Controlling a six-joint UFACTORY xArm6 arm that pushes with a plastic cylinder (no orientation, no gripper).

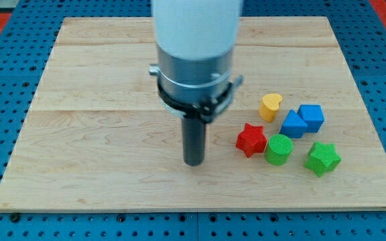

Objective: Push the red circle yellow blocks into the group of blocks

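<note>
Here we see a wooden board (99, 134) lying on a blue pegboard (5, 67), and it serves as the only holder in view: six blocks rest on it, all gathered toward the view's right. We count one yellow heart (271, 106), two blue blocks, two green blocks and one red star (251, 139). The yellow heart sits at the top of the group, just beside the blue blocks below and to its right. The blue cube (311, 117) touches the other blue block (293, 124), whose shape we cannot make out exactly. Below them the red star touches the green cylinder (278, 148), and the green star (323, 158) lies a little apart at the view's lower right. We see no red circle among them; the only red piece is the star. There is no pincer on our arm, so nothing is grasped or released; it ends in a dark rod (194, 137) under a grey and white housing (194, 47). My tip (193, 163) rests on the board to the view's left of the red star, near it but not touching, with bare wood between them.
</note>
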